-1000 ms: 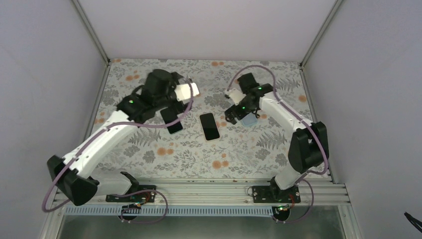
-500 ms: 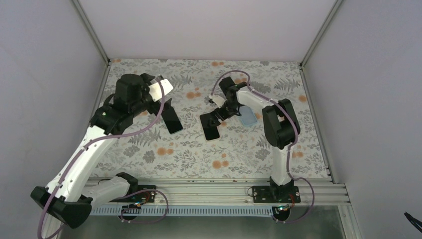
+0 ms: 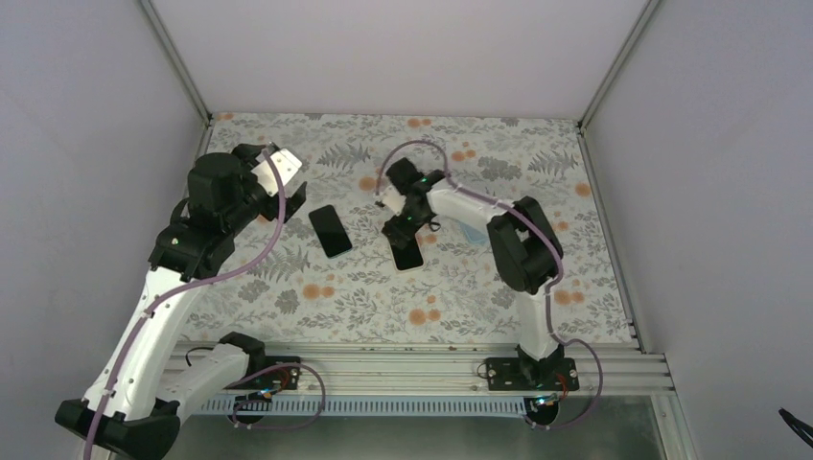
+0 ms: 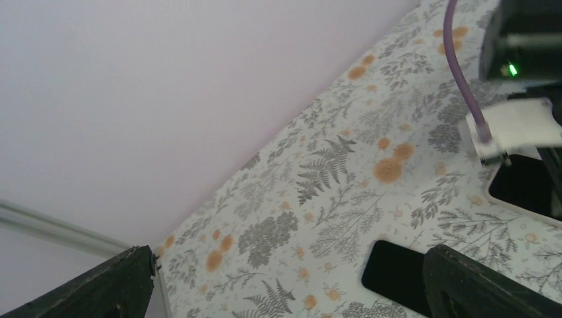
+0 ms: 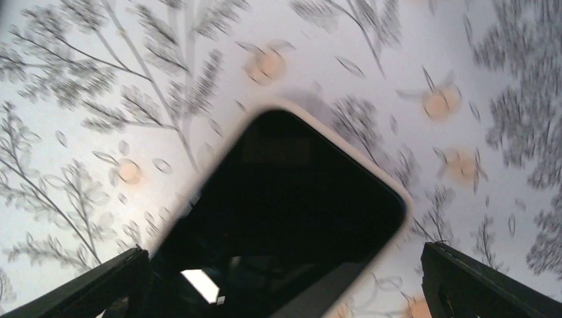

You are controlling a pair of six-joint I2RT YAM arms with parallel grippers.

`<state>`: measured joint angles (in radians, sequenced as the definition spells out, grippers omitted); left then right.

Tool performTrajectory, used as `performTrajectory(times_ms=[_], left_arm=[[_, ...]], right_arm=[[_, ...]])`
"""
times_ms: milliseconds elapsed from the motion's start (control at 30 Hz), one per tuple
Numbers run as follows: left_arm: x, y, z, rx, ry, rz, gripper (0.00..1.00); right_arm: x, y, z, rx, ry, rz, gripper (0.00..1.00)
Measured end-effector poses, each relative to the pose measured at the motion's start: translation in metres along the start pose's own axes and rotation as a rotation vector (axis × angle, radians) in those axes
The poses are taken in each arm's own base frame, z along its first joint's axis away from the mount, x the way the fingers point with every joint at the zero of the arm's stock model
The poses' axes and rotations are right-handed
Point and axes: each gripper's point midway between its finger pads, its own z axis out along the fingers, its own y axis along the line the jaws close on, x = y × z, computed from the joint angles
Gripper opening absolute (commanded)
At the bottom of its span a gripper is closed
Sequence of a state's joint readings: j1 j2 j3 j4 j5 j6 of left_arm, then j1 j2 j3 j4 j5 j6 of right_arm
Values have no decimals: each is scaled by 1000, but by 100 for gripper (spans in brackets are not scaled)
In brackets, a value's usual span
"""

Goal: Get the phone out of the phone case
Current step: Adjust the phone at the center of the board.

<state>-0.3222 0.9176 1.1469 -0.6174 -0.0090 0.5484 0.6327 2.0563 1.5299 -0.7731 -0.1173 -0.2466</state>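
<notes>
A phone in a cream case (image 3: 407, 252) lies screen up in the middle of the floral table. In the right wrist view the cased phone (image 5: 278, 212) fills the space between the fingers. My right gripper (image 3: 401, 228) (image 5: 285, 291) is open and low over the phone's far end, with a finger on each side of it. My left gripper (image 3: 288, 182) (image 4: 291, 291) is open, empty and raised to the left. A bare black phone (image 3: 330, 231) lies between the arms and also shows in the left wrist view (image 4: 397, 271).
A light blue object (image 3: 472, 233) lies on the table under my right forearm, partly hidden by it. White walls with metal corner posts (image 3: 177, 57) close in the table on three sides.
My right gripper has swung left from the light blue object to over the cased phone. My left gripper has drawn back to the left, away from the black phone, which stays on the table.
</notes>
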Motion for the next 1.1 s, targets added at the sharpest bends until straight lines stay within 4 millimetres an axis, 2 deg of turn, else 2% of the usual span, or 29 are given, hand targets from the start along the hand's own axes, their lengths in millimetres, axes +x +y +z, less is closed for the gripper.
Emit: performTrajectory(times_ms=[100,233,367,567,667,733,867,1100], left_arm=[[1,7,-3,-23,-1,-16,100],[2,11,-3,-33,-3,-29,100],[2,12,-4,-33,-6,-32,100],[4,13,-7,-43,-13,-37,100],[8,12,-6,-42,-5,-40,100],[10,11,-5,-41,-2,-40,100],[11,11,-5,-43,-1,-42,100],[9,13,-5,-47,-11,-46,100]], right_arm=[[-16,16,4,127,-18,-110,100],[-36,33,11,188,-41,-182,100],[-48,19,28,241,-38,-176,100],[-53,-9,23,337,-49,-160,100],[-52,-16,23,354,-61,-150,100],[-48,-20,21,359,-67,-141,100],[-27,-36,14,380,-58,-114,100],[28,-67,-2,396,-4,-52,100]])
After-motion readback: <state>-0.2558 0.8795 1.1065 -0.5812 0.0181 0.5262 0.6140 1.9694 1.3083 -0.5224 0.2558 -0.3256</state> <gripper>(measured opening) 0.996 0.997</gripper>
